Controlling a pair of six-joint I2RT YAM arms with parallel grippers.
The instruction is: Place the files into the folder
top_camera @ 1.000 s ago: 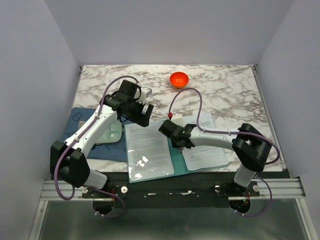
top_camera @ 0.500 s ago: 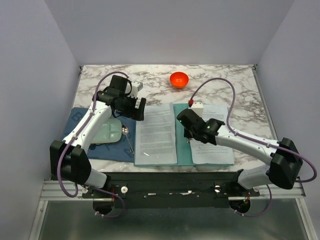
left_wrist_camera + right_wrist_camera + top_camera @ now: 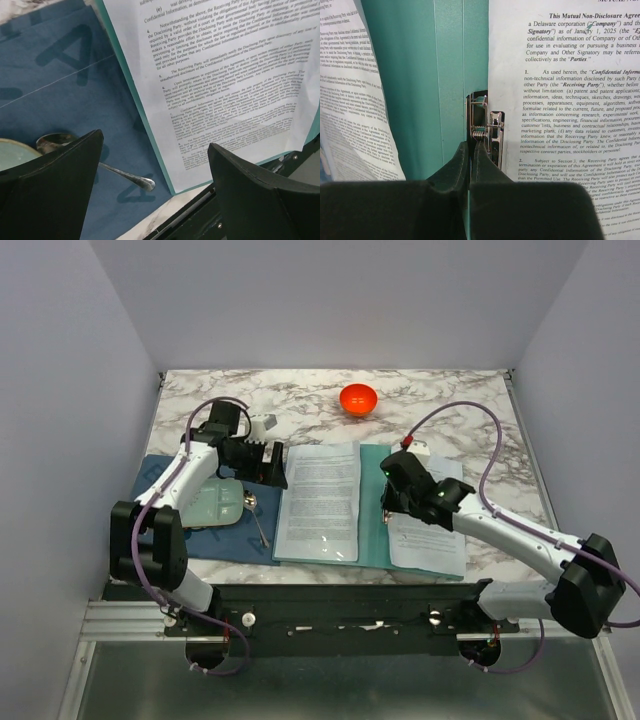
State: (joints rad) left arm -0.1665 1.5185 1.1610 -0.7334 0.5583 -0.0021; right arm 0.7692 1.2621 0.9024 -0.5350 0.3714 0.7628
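The teal folder [image 3: 372, 510] lies open at the table's middle. A printed sheet [image 3: 320, 500] lies on its left half and more of the files [image 3: 428, 530] on its right half. My right gripper [image 3: 385, 512] is shut on the folder's metal clip [image 3: 492, 132] at the spine; in the right wrist view its fingers [image 3: 473, 144] meet at the clip's spring, between teal folder [image 3: 435, 75] and text sheet [image 3: 570, 100]. My left gripper [image 3: 272, 465] is open and empty, hovering by the folder's left edge [image 3: 145, 125], jaws wide [image 3: 155, 142] over mat and sheet [image 3: 225, 75].
A dark blue mat [image 3: 215, 540] at the left holds a pale green tray [image 3: 215, 505] and a metal spoon [image 3: 258, 522]; the spoon also shows in the left wrist view [image 3: 125, 175]. An orange bowl [image 3: 358, 398] stands at the back. Grey walls enclose the marble table [image 3: 470, 420].
The folder with its sheets has slid away from the near edge toward the back right and straightened, moving with my right gripper. My left gripper has stayed by the folder's left edge.
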